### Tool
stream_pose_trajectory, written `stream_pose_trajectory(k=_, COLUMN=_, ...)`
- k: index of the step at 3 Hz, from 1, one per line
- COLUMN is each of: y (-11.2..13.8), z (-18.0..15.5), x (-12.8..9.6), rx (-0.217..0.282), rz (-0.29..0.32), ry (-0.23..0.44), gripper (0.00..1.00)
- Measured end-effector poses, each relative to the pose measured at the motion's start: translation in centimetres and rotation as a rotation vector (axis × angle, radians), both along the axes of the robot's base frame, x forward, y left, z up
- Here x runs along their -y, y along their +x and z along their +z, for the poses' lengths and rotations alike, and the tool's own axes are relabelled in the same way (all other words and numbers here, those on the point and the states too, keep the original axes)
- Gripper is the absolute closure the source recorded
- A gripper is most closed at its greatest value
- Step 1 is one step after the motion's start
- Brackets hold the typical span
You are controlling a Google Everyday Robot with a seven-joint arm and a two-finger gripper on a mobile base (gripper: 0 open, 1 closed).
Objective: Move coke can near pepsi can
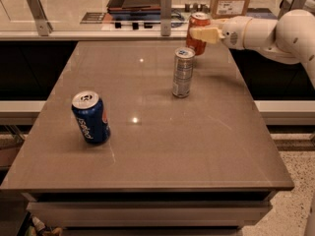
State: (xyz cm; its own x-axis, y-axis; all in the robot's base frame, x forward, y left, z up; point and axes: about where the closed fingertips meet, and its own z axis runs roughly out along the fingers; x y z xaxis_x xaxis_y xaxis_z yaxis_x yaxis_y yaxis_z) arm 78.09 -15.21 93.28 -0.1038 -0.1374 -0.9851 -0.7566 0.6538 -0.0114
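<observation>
Jaws closed around coke can [195, 45], gripper [198, 33] at far right side of table [197, 146], can upright just behind slim silver can [183, 73], pepsi can [91, 118] standing front left, well apart from coke can.

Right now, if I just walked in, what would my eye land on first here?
The big white arm reaching in from the right, its gripper closed on a red coke can at the far edge of the table. Next, a blue pepsi can standing alone near the left front, and a slim silver can upright between them.
</observation>
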Motion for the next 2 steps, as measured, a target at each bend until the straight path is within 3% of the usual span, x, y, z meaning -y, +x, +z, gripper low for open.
stream_pose_trajectory(k=2, y=-1.5, z=5.3, x=1.7, rx=0.048, rz=-0.037, ry=-0.02, gripper=1.0)
